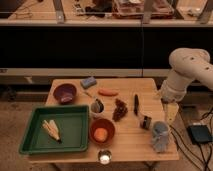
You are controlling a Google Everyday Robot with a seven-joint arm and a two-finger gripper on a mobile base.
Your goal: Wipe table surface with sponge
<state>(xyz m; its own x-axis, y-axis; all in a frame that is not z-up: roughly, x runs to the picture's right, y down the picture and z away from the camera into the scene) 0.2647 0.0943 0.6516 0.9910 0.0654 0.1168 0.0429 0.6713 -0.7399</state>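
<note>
The sponge [88, 82] is a small blue-grey block lying at the back of the table surface [127, 145], left of centre. My gripper [171, 113] hangs from the white arm [189, 67] over the table's right edge, pointing down. It is far to the right of the sponge. It stands open, with nothing held between its fingers.
A purple bowl [65, 92], a carrot [107, 92], a cup [97, 106], grapes [120, 109], a dark utensil [136, 104] and a small can [145, 121] crowd the middle. A green tray [35, 142], orange bowl [102, 131], glass [104, 158] and grey-blue cloth bundle [160, 136] line the front.
</note>
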